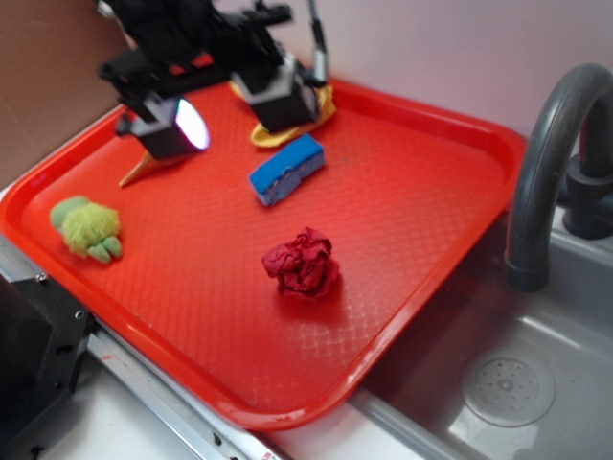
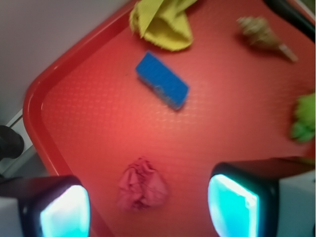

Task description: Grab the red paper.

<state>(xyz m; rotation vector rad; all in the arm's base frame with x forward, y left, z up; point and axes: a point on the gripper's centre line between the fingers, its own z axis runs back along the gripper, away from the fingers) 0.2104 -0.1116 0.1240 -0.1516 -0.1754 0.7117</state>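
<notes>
Nearest the exterior camera, a dark block (image 1: 34, 369) is seen at the lower left beside a metal rail (image 1: 182, 407), and the front lip of the red tray (image 1: 287, 412) overhangs a grey sink (image 1: 536, 383) on the right. Just beyond that lip, towards the middle of the tray, the red paper (image 1: 303, 263) is found: a crumpled crimson ball, roughly round, with no long axis to be aligned with. It lies alone on the dimpled plastic, well apart from its neighbours. The gripper (image 1: 235, 101) is held above the far part of the tray, so the paper lies from it towards the near edge and slightly to the sink side; in the wrist view the paper (image 2: 142, 183) is seen low in the frame between the two pads (image 2: 232, 205), nearer the left one, and the jaws are spread wide with nothing held. A descent with a small sideways correction is judged to be needed before closing. Between hand and paper a blue sponge (image 1: 286, 169) is lying; a green plush toy (image 1: 88, 228) sits near the left rim, a yellow cloth (image 1: 287, 129) is partly hidden beneath the arm, and a spiral shell (image 2: 261, 33) lies at the far side. Behind everything a pale wall (image 1: 450, 43) is seen, and at the right a grey faucet (image 1: 556, 163) stands over the sink.
</notes>
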